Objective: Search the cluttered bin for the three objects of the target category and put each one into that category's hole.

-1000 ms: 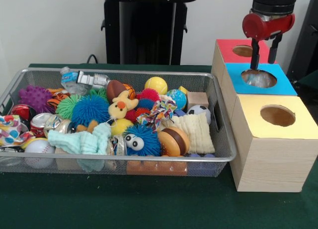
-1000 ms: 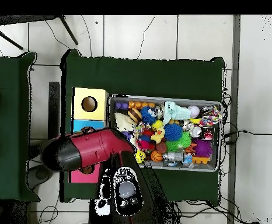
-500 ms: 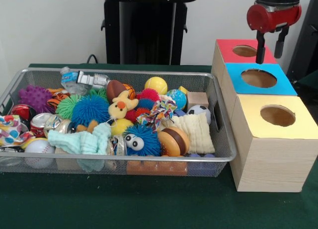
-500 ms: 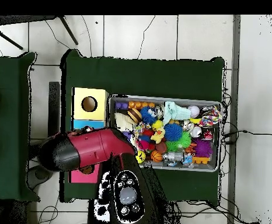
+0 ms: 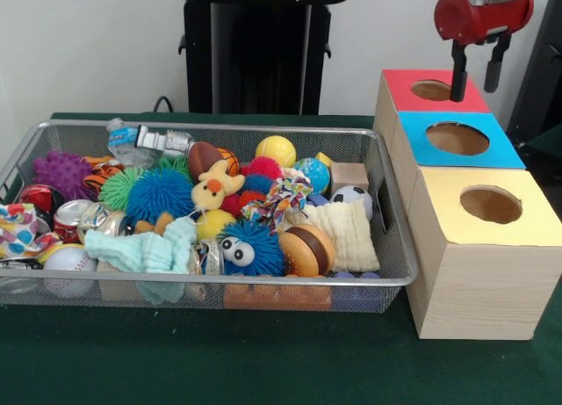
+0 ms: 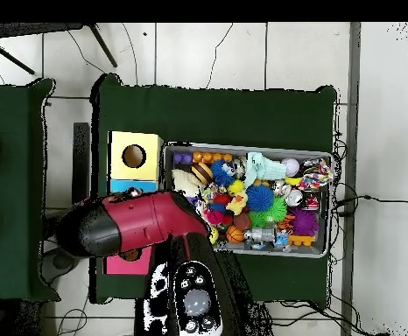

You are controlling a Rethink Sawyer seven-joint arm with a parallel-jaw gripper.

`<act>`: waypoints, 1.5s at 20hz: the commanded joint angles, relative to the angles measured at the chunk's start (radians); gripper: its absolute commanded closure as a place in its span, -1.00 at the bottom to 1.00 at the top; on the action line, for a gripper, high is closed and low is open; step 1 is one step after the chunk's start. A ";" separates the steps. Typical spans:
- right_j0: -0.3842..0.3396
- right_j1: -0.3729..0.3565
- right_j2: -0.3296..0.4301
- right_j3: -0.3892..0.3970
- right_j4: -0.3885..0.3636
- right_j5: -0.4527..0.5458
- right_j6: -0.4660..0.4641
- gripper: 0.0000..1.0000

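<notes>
Red-and-black gripper (image 5: 475, 81) at upper right — risen slightly since the earlier frame, above the red-topped wooden box (image 5: 407, 93); fingers parted, holding nothing — blue-topped wooden box (image 5: 502, 149) hole empty.

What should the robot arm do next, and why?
Probably swing back over the wire bin to hunt for another target. The gripper hangs open and empty above the boxes, near the red box, while the bin is full of toys.

red-topped box (image 5: 430, 90), blue-topped box (image 5: 458, 139), yellow-topped box (image 5: 490, 206) with pale wood sides; dark green bench (image 5: 263, 361); silver mesh bin (image 5: 369, 286); red pincer (image 5: 475, 82) with black fingers; purple spiky ball (image 5: 61, 172).
</notes>
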 commanded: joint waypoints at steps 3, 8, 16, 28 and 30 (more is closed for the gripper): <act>-0.158 -0.010 0.055 0.026 -0.047 0.129 -0.103 -1.00; -0.292 0.025 0.110 0.008 -0.136 0.139 -0.259 -1.00; -0.479 0.034 0.223 -0.070 -0.207 0.292 -0.431 -1.00; -0.704 0.121 0.382 -0.192 -0.293 0.414 -0.627 -1.00; -0.720 0.136 0.394 -0.207 -0.310 0.421 -0.651 -1.00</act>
